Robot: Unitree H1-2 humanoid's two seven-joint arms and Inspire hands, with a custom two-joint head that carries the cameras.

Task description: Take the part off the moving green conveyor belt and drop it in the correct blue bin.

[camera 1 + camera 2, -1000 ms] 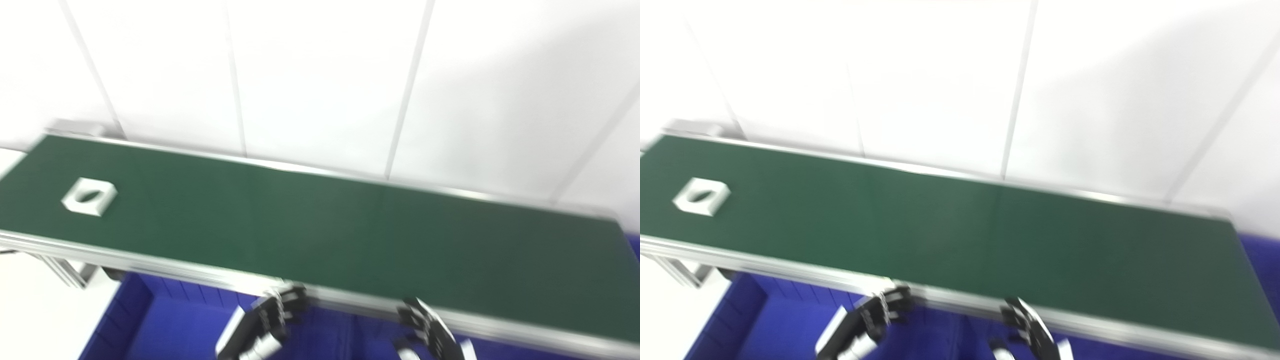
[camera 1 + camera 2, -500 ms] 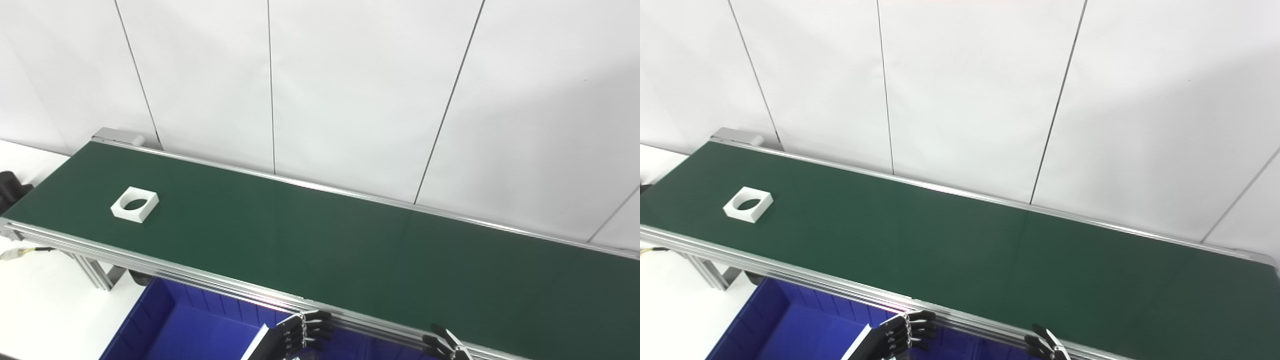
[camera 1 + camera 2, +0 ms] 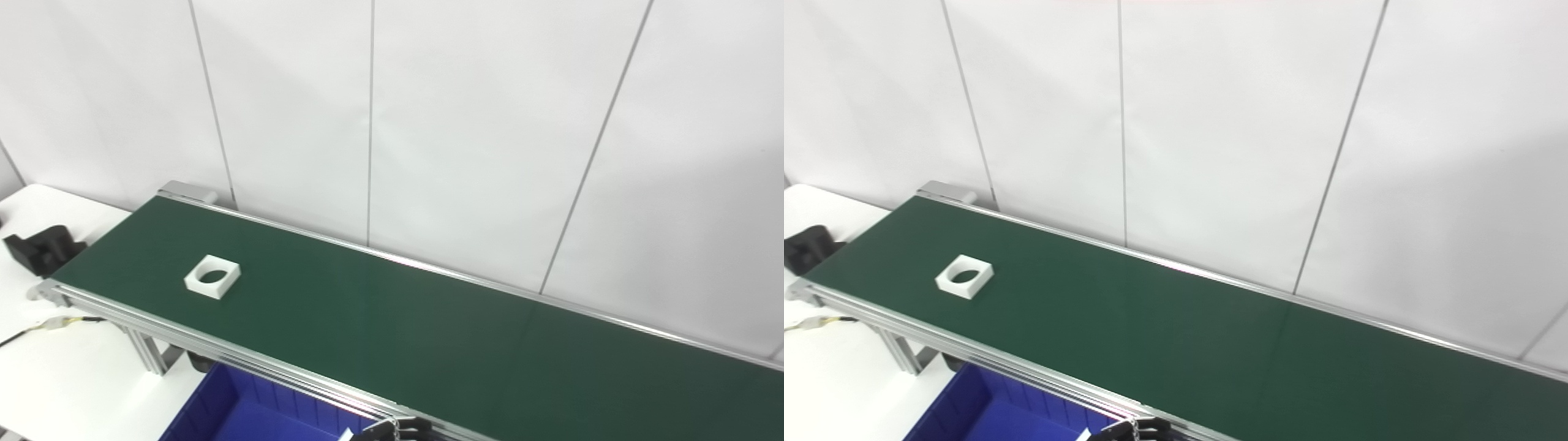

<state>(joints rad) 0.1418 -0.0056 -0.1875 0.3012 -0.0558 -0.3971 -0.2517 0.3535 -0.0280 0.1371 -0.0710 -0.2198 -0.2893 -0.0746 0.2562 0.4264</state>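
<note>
A white square part with a round hole [image 3: 212, 276] lies flat on the green conveyor belt [image 3: 429, 343], near the belt's left end; it also shows in the right eye view [image 3: 964, 277]. Only the dark fingertips of my left hand [image 3: 392, 430] show at the bottom edge, below the belt's near rail and far to the right of the part. Nothing shows in them. My right hand is out of view. A blue bin [image 3: 245, 416] sits below the belt's near rail.
A black object [image 3: 43, 248] stands on the white table left of the belt's end. A cable [image 3: 55, 323] runs to the belt's aluminium frame and leg [image 3: 147, 352]. A white panelled wall rises right behind the belt.
The camera has turned, so the whole picture has shifted right and down. My right hand has left the picture and my left hand shows only its fingertips. The part sits slightly further along the belt.
</note>
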